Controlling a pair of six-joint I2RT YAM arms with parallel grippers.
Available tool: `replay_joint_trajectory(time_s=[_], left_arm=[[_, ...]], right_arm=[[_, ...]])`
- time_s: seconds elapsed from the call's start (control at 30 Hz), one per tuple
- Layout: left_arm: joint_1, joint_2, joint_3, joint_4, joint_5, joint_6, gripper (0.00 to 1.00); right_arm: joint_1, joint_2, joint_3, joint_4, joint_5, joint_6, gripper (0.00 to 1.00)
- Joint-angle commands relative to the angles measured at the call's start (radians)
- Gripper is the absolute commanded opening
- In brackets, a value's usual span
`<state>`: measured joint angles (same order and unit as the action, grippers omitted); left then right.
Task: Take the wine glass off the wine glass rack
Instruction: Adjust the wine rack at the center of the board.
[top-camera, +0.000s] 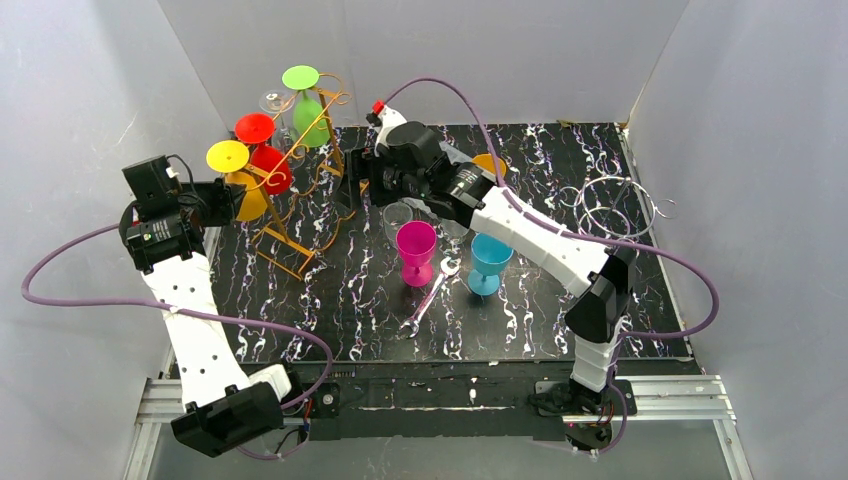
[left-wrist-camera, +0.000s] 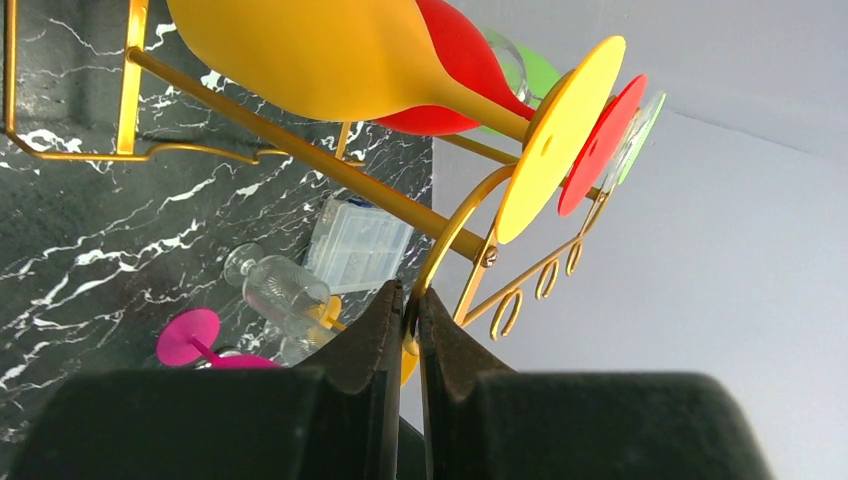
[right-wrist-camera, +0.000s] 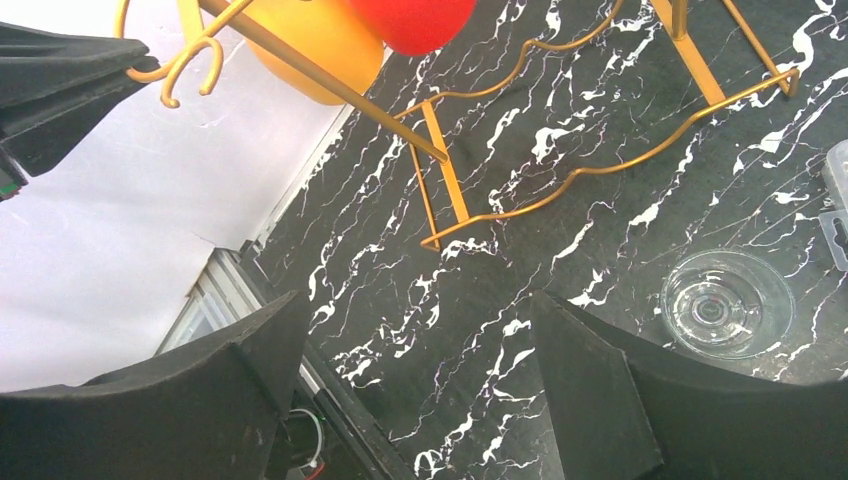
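- left hand (left-wrist-camera: 410, 296) closed, pinching gold wire of wine glass rack (left-wrist-camera: 300, 150)
- yellow wine glass (left-wrist-camera: 330, 50) hangs on rack just beyond its fingertips, red wine glass (left-wrist-camera: 455, 60) behind it
- right hand (right-wrist-camera: 418, 305) wide open, empty, above bench (right-wrist-camera: 600, 230)
- rack foot ahead of it
- clear glass (right-wrist-camera: 727, 303) on bench beside one finger

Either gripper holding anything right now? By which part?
The left gripper is pinched shut on the gold rack, gripping the curved wire at its end. The right gripper is open and holds nothing.
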<state>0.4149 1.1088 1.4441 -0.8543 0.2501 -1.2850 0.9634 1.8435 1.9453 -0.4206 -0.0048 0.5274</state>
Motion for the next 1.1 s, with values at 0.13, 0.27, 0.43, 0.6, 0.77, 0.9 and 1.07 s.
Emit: replay_joint_trajectory(time_s=[0.13, 0.27, 0.43, 0.6, 0.77, 0.9, 1.07], left_arm=[[-0.006, -0.043, -0.004, -0.068, 0.016, -0.125, 0.00], [-0.007, -0.036, -0.005, -0.061, 0.037, -0.161, 0.00], [-0.023, -0.041, -0.031, -0.032, 0.058, -0.221, 0.00], [-0.050, -0.042, -0.072, 0.030, 0.094, -0.287, 0.00], [-0.094, -0.032, -0.092, 0.071, 0.095, -0.334, 0.00], [-0.132, -0.024, -0.115, 0.109, 0.087, -0.367, 0.00], [-0.173, -0.010, -0.142, 0.155, 0.073, -0.406, 0.00]], right_arm=[[-0.001, 0.000, 0.039, 0.032, 0.055, 0.000, 0.89], [0.000, -0.006, 0.031, 0.030, 0.069, -0.004, 0.89], [0.000, -0.013, 0.025, 0.021, 0.083, -0.009, 0.89], [0.000, -0.023, 0.010, 0.013, 0.099, -0.011, 0.89], [-0.001, -0.042, -0.010, 0.006, 0.118, -0.012, 0.89], [-0.001, -0.057, -0.026, 0.001, 0.134, -0.018, 0.89], [-0.001, -0.074, -0.045, -0.005, 0.148, -0.022, 0.89]])
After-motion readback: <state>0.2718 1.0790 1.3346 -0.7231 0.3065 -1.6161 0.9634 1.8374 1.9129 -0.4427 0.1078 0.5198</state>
